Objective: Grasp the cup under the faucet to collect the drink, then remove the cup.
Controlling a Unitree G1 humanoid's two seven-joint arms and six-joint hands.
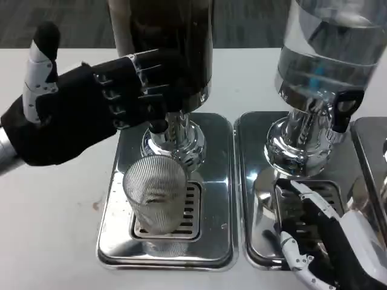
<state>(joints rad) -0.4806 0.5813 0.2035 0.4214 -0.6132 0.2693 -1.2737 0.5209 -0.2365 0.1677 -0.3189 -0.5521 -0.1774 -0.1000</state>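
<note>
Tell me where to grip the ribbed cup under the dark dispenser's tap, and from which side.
Grip the ribbed cup around its side wall at mid-height, probably from the right. It stands upright on the drip grate, the tap hangs over its open mouth, and the left hand is up at the tap.

Bright, seemingly overhead light; glare on chrome drip trays (225, 181); slight softness at edges.

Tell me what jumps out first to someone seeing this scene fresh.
The left hand reaches to the faucet of the dark-drink dispenser, with a ribbed clear cup standing on the drip tray below. At right, a clear-liquid dispenser stands on its own tray, where the right hand rests.
</note>
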